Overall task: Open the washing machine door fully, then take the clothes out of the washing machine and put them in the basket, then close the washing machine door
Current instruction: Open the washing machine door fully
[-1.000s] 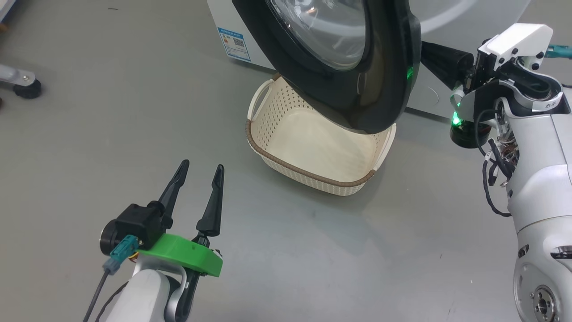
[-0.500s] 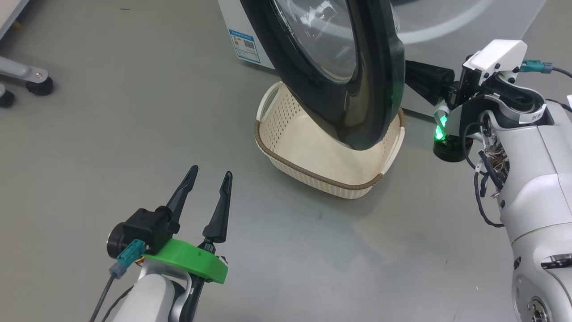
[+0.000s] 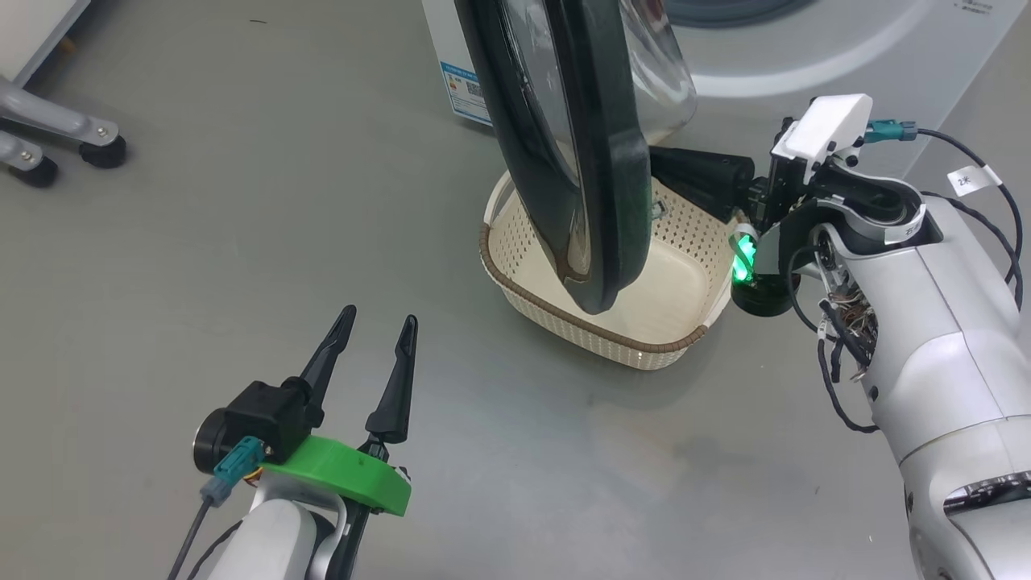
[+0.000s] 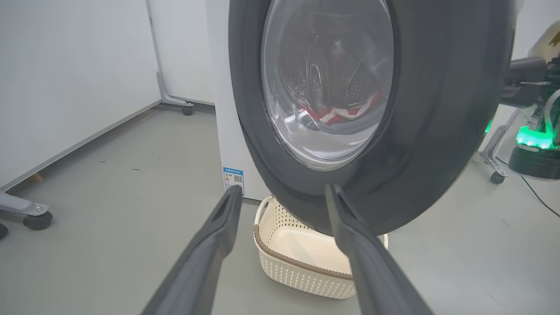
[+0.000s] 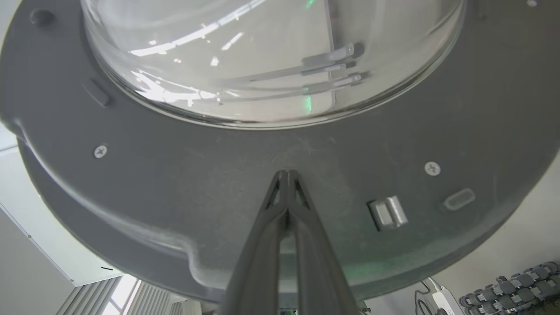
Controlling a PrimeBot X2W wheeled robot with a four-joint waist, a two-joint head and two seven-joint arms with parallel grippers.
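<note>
Two grippers noted.

Left gripper [image 3: 378, 316]: jaws spread wide and holding nothing. The fingers are long, dark and tapered, on a bright green plastic mount. It hangs over bare floor [image 3: 201, 242] (grey, smooth, faintly glossy), well apart from the basket.

Right gripper [image 5: 286, 175]: jaws pressed together with nothing between them. The tips meet the matte dark inner face of the washing machine door [image 5: 175, 175], just under the bulging clear glass bowl. A small metal latch tab [image 5: 387, 212] sits near them.

The door stands out from the washing machine [image 3: 805, 56], nearly edge-on in the head view. Its thick glossy black rim hangs over the basket.

The machine is a white, smooth-panelled box with a small blue label [image 3: 465, 89] low at its front corner.

The clothes [image 4: 337, 114] are red soft fabric with white trim. They show through the door glass in the left wrist view, lying low in the perforated steel drum.

The basket [image 3: 596, 338] is cream perforated plastic, rounded-rectangular, with a brown woven-look rim and a loop handle. It stands on the floor at the foot of the machine's front.
</note>
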